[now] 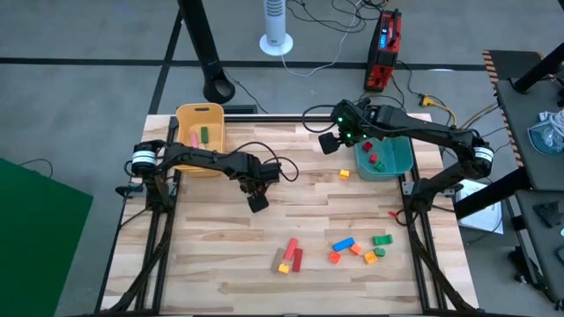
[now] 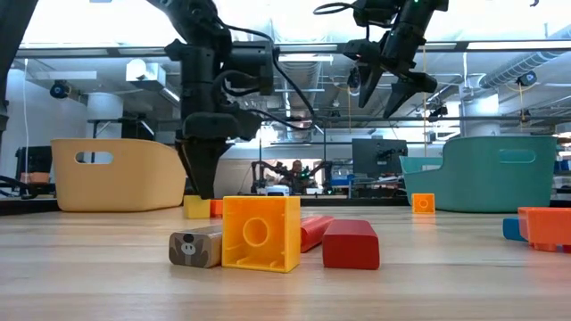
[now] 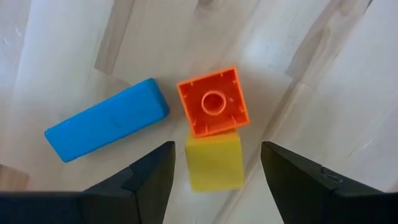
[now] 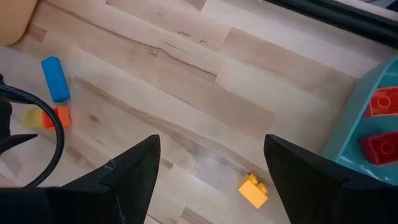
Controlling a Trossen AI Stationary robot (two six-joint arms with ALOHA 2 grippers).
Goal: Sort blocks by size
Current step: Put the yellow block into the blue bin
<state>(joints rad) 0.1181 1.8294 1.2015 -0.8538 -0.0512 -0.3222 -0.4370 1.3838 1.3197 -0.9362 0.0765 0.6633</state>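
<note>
Two grippers, fingers spread: left gripper (image 3: 214,171) straddles a yellow cube (image 3: 214,160) for pickup; right gripper (image 2: 393,94) hovers by the teal bin (image 1: 392,158).

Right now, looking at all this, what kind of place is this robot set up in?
Most likely a robotics lab or workshop. The wooden table sits on a metal frame with cables running off it, the low view shows exposed ceiling ducts over an open room, and monitors stand on benches behind.
</note>
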